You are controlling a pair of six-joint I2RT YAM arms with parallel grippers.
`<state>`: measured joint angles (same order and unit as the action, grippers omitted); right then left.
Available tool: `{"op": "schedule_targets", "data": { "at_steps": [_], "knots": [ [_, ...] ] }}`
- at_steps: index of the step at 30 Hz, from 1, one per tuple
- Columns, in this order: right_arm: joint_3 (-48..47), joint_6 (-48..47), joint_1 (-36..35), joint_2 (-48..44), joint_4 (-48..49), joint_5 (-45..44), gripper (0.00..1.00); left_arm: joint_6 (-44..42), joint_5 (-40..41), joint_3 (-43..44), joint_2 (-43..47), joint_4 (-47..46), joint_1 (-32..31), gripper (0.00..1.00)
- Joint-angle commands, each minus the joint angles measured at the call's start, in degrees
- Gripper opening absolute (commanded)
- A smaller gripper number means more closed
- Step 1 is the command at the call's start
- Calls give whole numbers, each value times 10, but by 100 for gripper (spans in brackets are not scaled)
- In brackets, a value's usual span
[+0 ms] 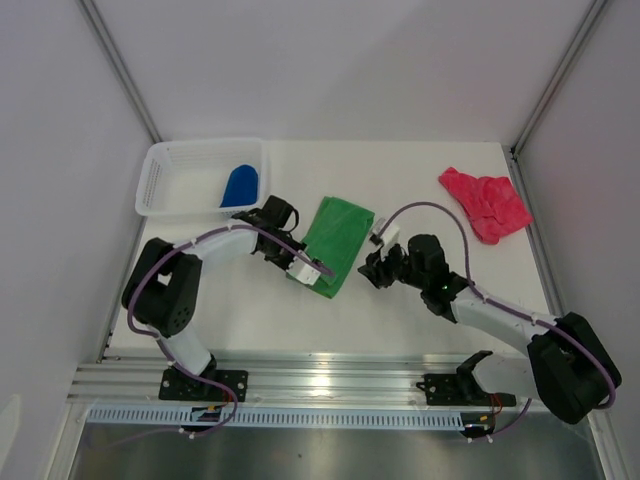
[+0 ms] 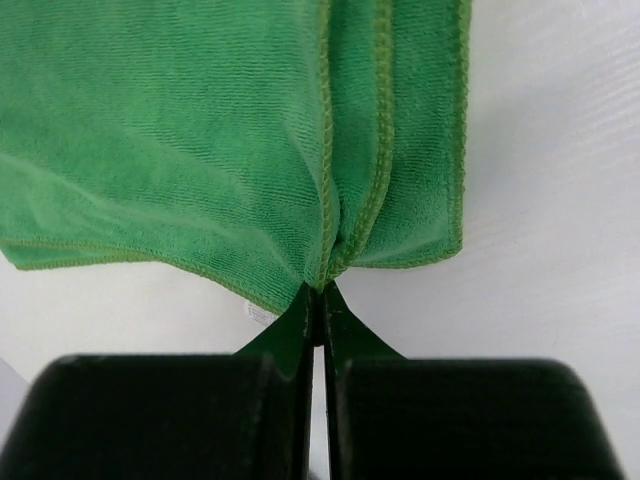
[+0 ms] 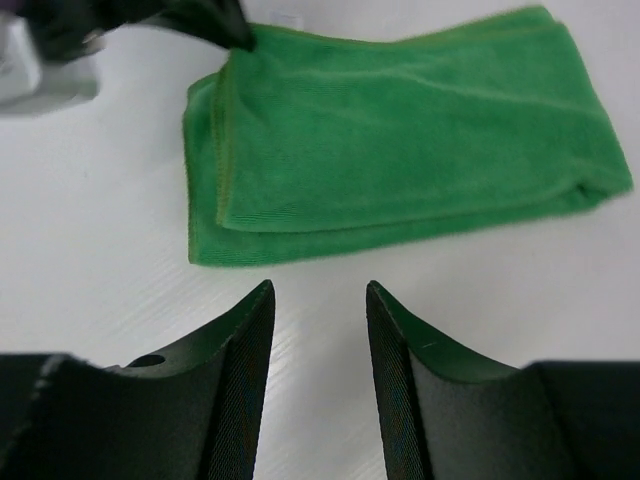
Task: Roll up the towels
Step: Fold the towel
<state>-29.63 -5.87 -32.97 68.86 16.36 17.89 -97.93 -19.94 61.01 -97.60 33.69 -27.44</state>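
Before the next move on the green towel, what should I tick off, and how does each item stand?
1. Left jaws shut on the green towel's hemmed edge: ok.
2. Every folded layer caught in that pinch: cannot tell.
3. Right jaws open and apart from the towel, beside its long edge: ok.
4. Green towel folded and lying flat on the table: ok.
5. Pink towel apart from the green one, crumpled at the far right: ok.
6. Blue towel out of the way, inside the white mesh basket: ok.
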Motion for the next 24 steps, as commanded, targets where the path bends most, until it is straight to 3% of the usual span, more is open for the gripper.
{"op": "schedule_targets", "data": {
  "at_steps": [1,5,17,24],
  "knots": [
    [4,-280,-43,38,64,42,45,65,-43,18,26,20,5,1],
    [-29,-396,-77,109,54,86,45,107,-58,24,24,28,6,1],
    [-36,-438,-125,213,176,26,44,155,-77,46,7,40,21,1],
    [-57,-441,-135,243,183,14,43,162,-81,56,1,47,22,1]
  ]
}}
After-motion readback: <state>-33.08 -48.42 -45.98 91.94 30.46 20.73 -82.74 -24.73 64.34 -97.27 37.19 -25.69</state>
